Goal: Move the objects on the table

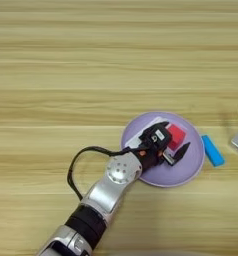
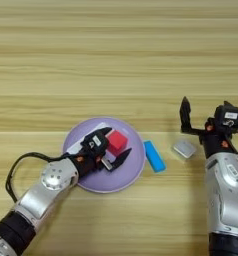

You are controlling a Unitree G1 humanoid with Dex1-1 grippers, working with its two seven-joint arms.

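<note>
Here: left gripper [image 2: 114, 146] over a lilac plate [image 2: 133, 175] on the table [image 2: 116, 60], fingers spread wide, red cube [image 2: 117, 141] between them, not clamped. White device [image 1: 147, 129] under the arm (mostly hidden). Blue bar [image 2: 154, 156] just right of the plate, grey block [image 2: 184, 148] beyond. Right gripper [image 2: 185, 116] by the block; fingers spread wide.

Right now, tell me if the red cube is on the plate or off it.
On it. The red cube rests inside the purple plate, between the left gripper's spread jaws; the blue bar lies outside.
</note>
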